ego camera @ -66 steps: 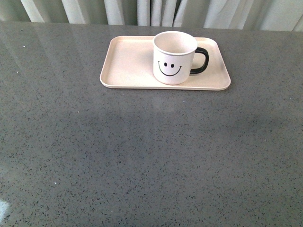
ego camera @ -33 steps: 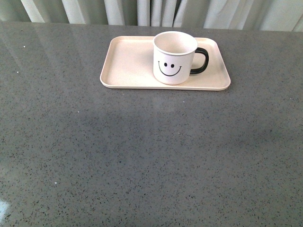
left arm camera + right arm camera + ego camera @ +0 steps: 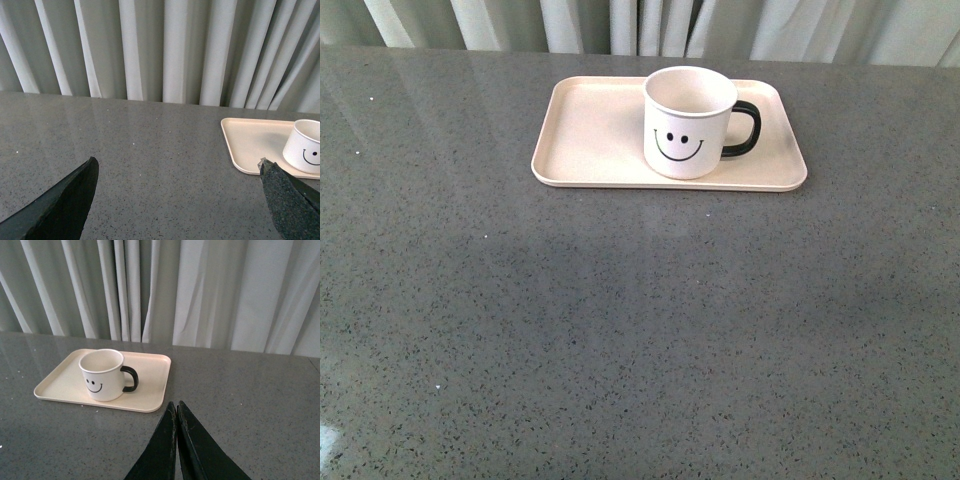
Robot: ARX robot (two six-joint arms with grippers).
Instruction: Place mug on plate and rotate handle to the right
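- The plate [image 3: 590,135] is seen lying flat on the grey speckled worktop [image 3: 620,330], toward its far edge, with its long side running left to right in the front view.
- The mug [image 3: 688,122] is stood upright on the plate, right of the plate's middle, with its base wholly inside the low rim; its inside is seen to be white, and nothing can be made out in it.
- The smiley face [image 3: 678,143] is turned toward the front camera, and the handle [image 3: 745,129] is pointed to the right, above the plate's right part.
- The rest of the plate — the broad left part — is bare.
- The left tool [image 3: 175,200] is shown in its wrist view with its two dark fingers [image 3: 60,205] spread wide apart; nothing is held between them and nothing is touched, and the plate and mug are seen beyond one finger.
- The right tool [image 3: 176,412] is shown in its wrist view with its fingertips pressed together — nothing is gripped, and it is kept well apart from the plate, above bare worktop.
- Neither tool is seen in the front view.
- Pale pleated curtains [image 3: 640,25] are hung behind the worktop's far edge.
- Nothing is seen standing between the tools and the mug.
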